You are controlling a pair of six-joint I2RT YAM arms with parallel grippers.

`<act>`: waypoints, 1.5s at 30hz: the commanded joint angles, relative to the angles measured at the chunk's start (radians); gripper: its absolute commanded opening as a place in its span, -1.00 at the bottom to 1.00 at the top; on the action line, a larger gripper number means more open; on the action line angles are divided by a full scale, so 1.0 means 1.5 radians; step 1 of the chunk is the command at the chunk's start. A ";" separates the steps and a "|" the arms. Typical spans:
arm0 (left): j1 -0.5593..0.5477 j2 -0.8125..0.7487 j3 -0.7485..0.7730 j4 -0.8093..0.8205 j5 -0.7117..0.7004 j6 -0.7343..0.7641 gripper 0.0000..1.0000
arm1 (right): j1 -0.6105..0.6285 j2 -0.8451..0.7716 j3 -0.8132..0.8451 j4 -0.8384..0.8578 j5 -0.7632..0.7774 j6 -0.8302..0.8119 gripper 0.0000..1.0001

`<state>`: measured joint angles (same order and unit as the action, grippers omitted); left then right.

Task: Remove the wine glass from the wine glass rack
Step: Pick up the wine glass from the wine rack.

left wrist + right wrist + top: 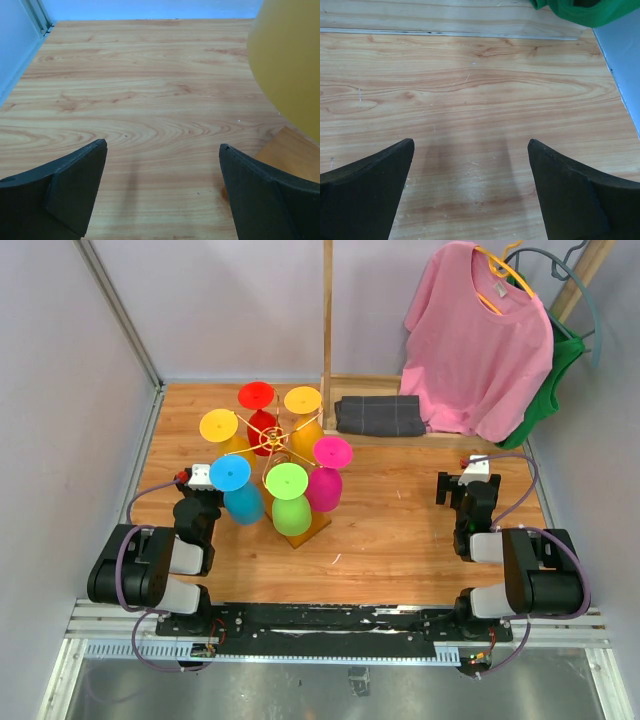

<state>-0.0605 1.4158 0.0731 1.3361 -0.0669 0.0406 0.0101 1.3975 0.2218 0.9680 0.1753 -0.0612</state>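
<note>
The wine glass rack [277,440], gold wire on a wooden base [312,528], stands left of the table's middle. Several coloured wine glasses hang upside down from it, among them a blue one [240,495], a green one [290,510] and a magenta one [325,485]. My left gripper [197,480] sits just left of the blue glass, open and holding nothing. In the left wrist view the left gripper [162,150] faces bare wood, with a yellow glass bowl [290,60] and the base corner [290,155] at its right. My right gripper [466,480] [470,145] is open over bare table, far right of the rack.
A dark folded cloth [378,415] lies on a raised wooden ledge behind the rack, beside an upright wooden post [327,320]. A pink shirt [480,340] and a green garment [545,390] [580,10] hang at the back right. Walls close off the left [60,390] and right sides.
</note>
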 commanded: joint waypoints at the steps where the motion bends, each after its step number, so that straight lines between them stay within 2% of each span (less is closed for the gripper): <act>1: -0.002 -0.001 0.011 0.009 -0.006 -0.001 0.99 | 0.015 -0.003 0.003 0.021 -0.003 -0.011 0.97; 12: -0.002 -0.005 0.006 0.016 -0.009 -0.003 0.99 | 0.015 -0.004 0.004 0.018 -0.004 -0.011 0.97; 16: -0.002 -0.042 -0.003 0.005 -0.012 -0.004 0.99 | 0.015 -0.008 0.007 0.017 0.005 -0.010 0.96; 19: -0.002 -0.085 0.030 -0.083 -0.026 -0.013 0.99 | 0.016 -0.034 0.033 -0.053 -0.001 -0.011 0.97; 23: -0.002 -0.128 0.094 -0.297 -0.037 -0.026 0.99 | 0.016 -0.076 0.079 -0.185 -0.010 -0.005 0.97; 26: -0.002 -0.164 0.083 -0.347 -0.048 -0.035 0.99 | 0.016 -0.095 0.089 -0.239 -0.032 0.003 0.97; 32: -0.002 -0.244 0.066 -0.440 -0.036 -0.032 0.99 | 0.017 -0.141 0.064 -0.263 -0.053 0.007 0.96; 40: 0.001 -0.382 0.062 -0.577 -0.006 -0.025 0.99 | 0.017 -0.209 0.072 -0.343 -0.070 -0.007 0.97; 45: 0.002 -0.430 0.082 -0.676 -0.003 -0.039 0.98 | 0.017 -0.239 0.087 -0.407 -0.081 -0.002 0.96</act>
<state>-0.0605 0.8120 0.1772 0.4706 -0.0837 -0.0044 0.0101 1.0733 0.3294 0.4564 0.0776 -0.0574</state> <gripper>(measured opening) 0.993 0.984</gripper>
